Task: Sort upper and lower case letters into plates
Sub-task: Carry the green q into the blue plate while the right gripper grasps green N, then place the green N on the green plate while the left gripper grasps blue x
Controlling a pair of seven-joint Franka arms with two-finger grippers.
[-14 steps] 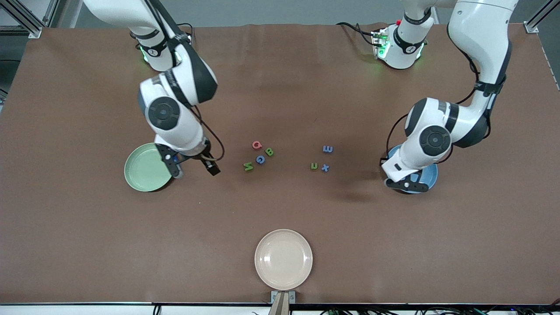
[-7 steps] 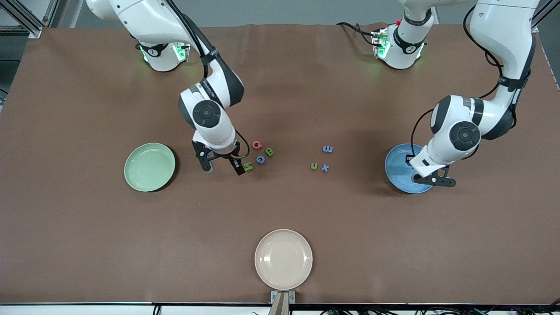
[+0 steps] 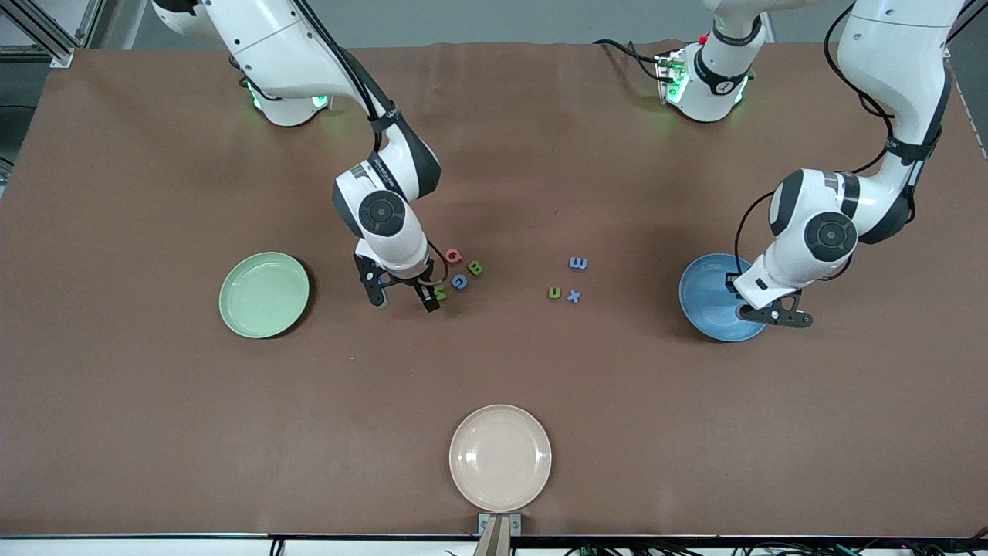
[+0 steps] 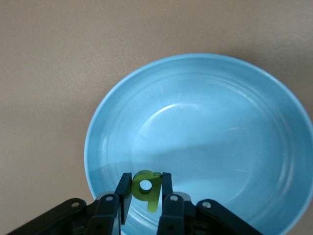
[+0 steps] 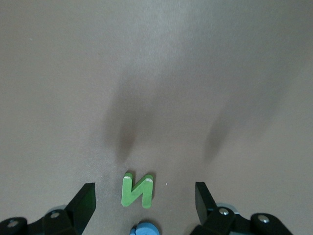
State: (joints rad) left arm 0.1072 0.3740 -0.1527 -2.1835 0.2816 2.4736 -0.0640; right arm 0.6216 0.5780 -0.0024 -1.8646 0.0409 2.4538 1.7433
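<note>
Two pickups under way: right gripper spread wide, low around the green N mid-table; left gripper clamped on a small green letter, seemingly a q, over the blue plate. Next, probably squeeze the N and release the q into the plate.

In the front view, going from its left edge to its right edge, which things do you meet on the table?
Pale green plate → right gripper over the green N → cream plate → blue E → blue plate → left gripper.
</note>
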